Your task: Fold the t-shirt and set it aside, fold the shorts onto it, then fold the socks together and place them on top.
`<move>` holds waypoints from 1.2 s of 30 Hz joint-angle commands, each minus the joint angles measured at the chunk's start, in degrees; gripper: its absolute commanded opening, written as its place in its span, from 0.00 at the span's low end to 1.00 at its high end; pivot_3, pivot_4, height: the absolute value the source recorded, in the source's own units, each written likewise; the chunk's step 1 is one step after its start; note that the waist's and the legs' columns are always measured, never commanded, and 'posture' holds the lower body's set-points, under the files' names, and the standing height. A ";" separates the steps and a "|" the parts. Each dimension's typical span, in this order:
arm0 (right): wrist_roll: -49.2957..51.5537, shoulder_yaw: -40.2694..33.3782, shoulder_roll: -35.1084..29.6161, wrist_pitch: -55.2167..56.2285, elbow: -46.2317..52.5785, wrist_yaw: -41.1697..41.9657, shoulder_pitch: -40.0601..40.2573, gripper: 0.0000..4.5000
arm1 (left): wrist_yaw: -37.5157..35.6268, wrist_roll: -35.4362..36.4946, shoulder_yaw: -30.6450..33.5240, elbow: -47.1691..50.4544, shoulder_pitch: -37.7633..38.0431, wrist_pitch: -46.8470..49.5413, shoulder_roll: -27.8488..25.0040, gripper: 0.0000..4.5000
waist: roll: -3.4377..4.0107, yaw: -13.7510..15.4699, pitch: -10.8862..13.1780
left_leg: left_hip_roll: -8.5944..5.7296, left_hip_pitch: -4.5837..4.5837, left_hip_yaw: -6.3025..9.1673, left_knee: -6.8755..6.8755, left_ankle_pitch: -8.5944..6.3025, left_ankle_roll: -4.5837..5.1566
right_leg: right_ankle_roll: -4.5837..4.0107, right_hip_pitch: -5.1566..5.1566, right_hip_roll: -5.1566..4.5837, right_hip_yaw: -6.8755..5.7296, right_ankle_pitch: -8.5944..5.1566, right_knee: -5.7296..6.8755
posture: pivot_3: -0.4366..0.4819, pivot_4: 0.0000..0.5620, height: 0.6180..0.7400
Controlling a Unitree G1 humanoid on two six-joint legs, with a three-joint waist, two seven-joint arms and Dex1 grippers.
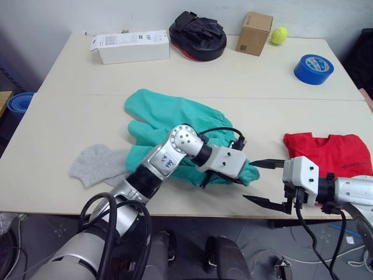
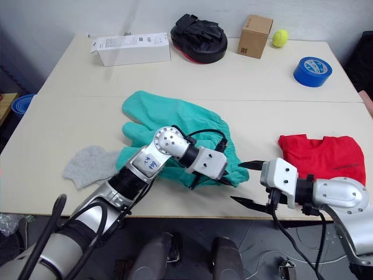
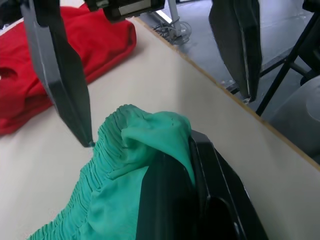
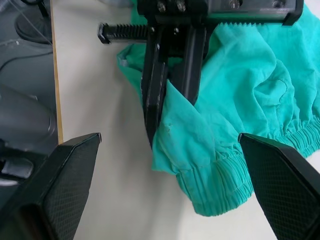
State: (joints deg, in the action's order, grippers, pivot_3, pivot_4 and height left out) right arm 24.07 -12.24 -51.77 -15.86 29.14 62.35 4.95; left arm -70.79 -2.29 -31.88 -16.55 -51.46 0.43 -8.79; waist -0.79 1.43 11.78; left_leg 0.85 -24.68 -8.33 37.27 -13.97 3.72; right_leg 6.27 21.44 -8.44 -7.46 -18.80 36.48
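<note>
The teal shorts (image 1: pixel 169 116) lie spread mid-table, bunched at the waistband end near the front edge. My left gripper (image 1: pixel 233 179) is shut on a fold of that waistband corner (image 3: pixel 150 140); the right wrist view shows its fingers (image 4: pixel 167 95) pinching the cloth. Just right of it, my right gripper (image 1: pixel 265 184) stands open, its jaws wide apart on either side of the shorts' corner, touching nothing. The red t-shirt (image 1: pixel 332 153) lies folded at the right front of the table. The grey socks (image 1: pixel 96 165) lie flat at the left, against the shorts.
Along the back of the table stand a white box (image 1: pixel 131 46), a black padded mitt (image 1: pixel 198 35), a cardboard box (image 1: pixel 254 33), a yellow-green ball (image 1: pixel 279 35) and a blue tape roll (image 1: pixel 313 69). The table's front edge (image 1: pixel 192 214) runs close under both grippers.
</note>
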 commanded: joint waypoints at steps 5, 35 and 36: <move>-1.94 0.15 -0.91 5.04 -1.74 1.83 -1.36 1.00 | 0.18 3.56 2.41 7.59 3.29 9.84 -1.09 0.14 | 0.01 -0.21 0.00 | 0.02 0.02 0.02 -0.02 0.00 -0.01 | 0.00 0.00 0.01 0.03 0.00 0.01 | 0.48 0.27 1.00; -17.60 16.18 -0.06 34.83 -21.37 8.63 -13.15 1.00 | -2.82 3.93 17.44 29.46 24.33 5.54 -41.39 1.00 | 0.07 -1.14 0.00 | -0.01 0.21 0.03 -0.21 -0.02 -0.17 | -0.01 -0.09 -0.02 0.37 -0.01 -0.04 | 0.48 0.27 1.00; -17.98 16.63 0.15 35.13 -21.72 8.23 -13.43 1.00 | -2.35 3.69 17.57 29.26 24.56 5.68 -41.51 1.00 | 0.07 -1.29 0.00 | -0.01 0.21 0.02 -0.21 -0.02 -0.17 | -0.01 -0.08 -0.02 0.38 -0.01 -0.03 | 0.48 0.27 1.00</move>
State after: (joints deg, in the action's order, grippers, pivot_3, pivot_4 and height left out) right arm 6.52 4.34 -51.90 17.90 7.37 71.47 -7.98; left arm -74.17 2.04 -15.58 11.45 -27.43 6.85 -49.84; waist -0.72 0.15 11.77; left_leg 0.85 -24.46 -8.31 37.06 -13.99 3.55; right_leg 6.27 21.37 -8.46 -7.08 -18.81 36.46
